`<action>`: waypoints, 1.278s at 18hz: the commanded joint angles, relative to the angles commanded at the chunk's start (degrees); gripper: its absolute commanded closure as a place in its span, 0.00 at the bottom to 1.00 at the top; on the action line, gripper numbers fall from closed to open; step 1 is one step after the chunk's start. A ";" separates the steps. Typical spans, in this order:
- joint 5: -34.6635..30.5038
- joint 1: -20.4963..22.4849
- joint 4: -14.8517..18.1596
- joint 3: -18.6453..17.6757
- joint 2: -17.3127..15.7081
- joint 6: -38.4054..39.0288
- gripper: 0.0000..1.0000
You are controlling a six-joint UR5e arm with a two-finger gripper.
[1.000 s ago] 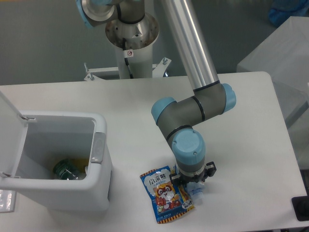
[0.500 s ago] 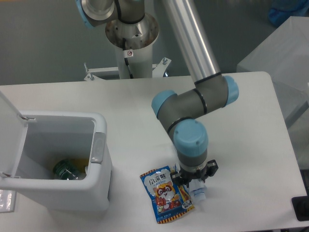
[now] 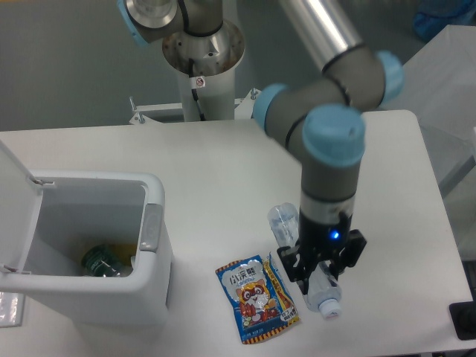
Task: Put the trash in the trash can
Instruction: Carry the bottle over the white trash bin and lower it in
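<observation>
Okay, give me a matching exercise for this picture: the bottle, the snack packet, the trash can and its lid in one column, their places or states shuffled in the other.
Things:
1. water bottle
2. snack packet
3. trash can
4. lid

Places or states:
A. swung open
B. lying flat on the table
C. clamped in the gripper, white cap toward the camera
D. standing at the table's left end, with items already inside

Pairs: 1-C, 2-B, 3-D, 4-A

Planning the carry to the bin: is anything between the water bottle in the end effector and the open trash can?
Nothing visible blocks it. The bottle is held in the end effector; the snack packet lies flat on the table toward the trash can, whose lid is open.
</observation>
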State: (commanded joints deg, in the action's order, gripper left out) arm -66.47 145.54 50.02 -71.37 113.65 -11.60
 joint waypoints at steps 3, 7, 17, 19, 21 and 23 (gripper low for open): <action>6.51 0.44 -4.04 0.79 -1.33 0.00 0.45; 14.42 0.44 -6.43 4.48 -1.33 0.09 0.45; 20.77 -7.72 -8.54 4.84 -3.61 -0.09 0.45; 20.68 -10.09 -8.63 3.79 -4.05 -0.26 0.45; 20.68 -11.68 -9.94 2.56 -4.75 -0.35 0.45; 20.68 -14.23 -11.26 0.19 -4.75 -1.58 0.45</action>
State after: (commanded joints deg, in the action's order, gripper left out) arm -45.79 131.32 38.77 -71.18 108.90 -13.18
